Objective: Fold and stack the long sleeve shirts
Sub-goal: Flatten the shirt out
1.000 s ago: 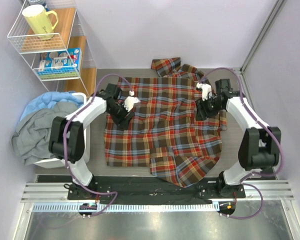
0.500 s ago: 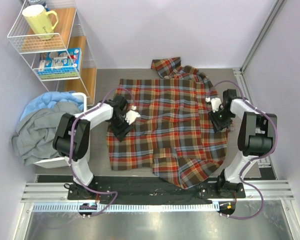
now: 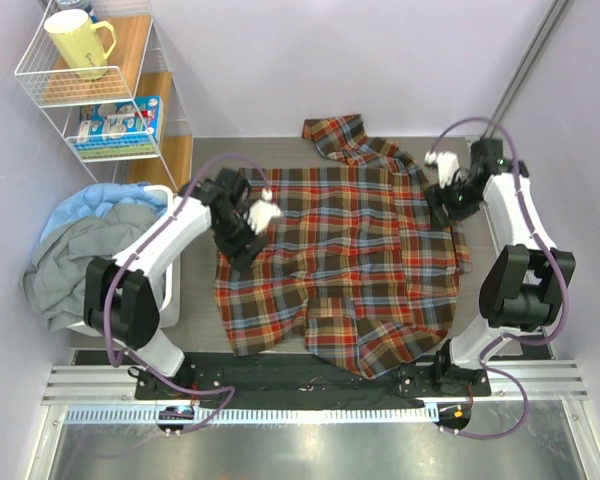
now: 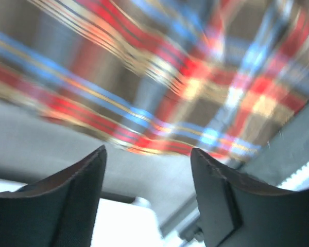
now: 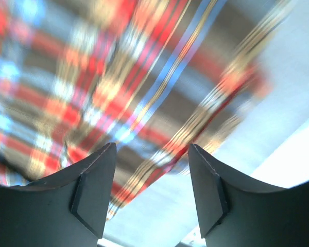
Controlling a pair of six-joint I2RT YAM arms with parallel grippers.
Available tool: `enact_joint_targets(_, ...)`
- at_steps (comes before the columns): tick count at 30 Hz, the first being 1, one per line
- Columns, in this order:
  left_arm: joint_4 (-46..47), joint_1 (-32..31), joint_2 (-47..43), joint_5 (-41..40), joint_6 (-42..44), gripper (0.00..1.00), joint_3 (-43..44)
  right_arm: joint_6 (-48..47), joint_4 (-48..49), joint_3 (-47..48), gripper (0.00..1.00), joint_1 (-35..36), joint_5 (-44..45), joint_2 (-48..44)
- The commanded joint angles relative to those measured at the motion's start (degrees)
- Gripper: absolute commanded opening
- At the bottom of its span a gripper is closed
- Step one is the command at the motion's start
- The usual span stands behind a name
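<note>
One long sleeve shirt (image 3: 340,260) in red, brown and yellow plaid lies spread on the grey table (image 3: 205,150), with one sleeve bunched at the far edge (image 3: 335,132). My left gripper (image 3: 242,252) is open and empty over the shirt's left edge. In the left wrist view (image 4: 148,154) it shows the blurred shirt hem (image 4: 195,77) just beyond the fingers. My right gripper (image 3: 448,208) is open and empty at the shirt's far right edge. In the right wrist view (image 5: 152,149) it hangs above the shirt's border (image 5: 118,77). Both wrist views are motion-blurred.
A white basket (image 3: 170,270) heaped with blue and grey clothes (image 3: 80,250) stands left of the table. A wire shelf (image 3: 90,90) with a yellow mug (image 3: 78,42) and a box is at the far left. A metal rail (image 3: 310,410) runs along the near edge.
The right gripper has moved farther out to the shirt's right shoulder. The shirt's left and near edges have shifted slightly and it lies flatter.
</note>
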Motion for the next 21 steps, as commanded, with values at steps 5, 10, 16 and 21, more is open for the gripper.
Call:
enact_joint_targets(5, 3.5, 7.5, 13.9, 8.0, -1.4, 0.78, 23.4, 16.9, 6.4, 26.5, 0.62, -0.4, -11.6, 14.9)
enact_joint_targets(10, 4.0, 7.5, 29.8, 8.1, -4.3, 0.70, 39.1, 21.1, 2.6, 39.3, 0.50, 0.9, -9.5, 27.4)
enact_joint_targets(16, 4.8, 7.4, 38.1, 3.9, -7.5, 0.59, 44.1, 21.3, 8.4, 28.5, 0.42, 2.7, -5.8, 29.0)
enact_joint_targets(21, 1.9, 7.3, 37.7, 0.6, -5.4, 0.56, 37.1, 19.9, 10.4, 22.4, 0.38, 2.7, -3.3, 31.1)
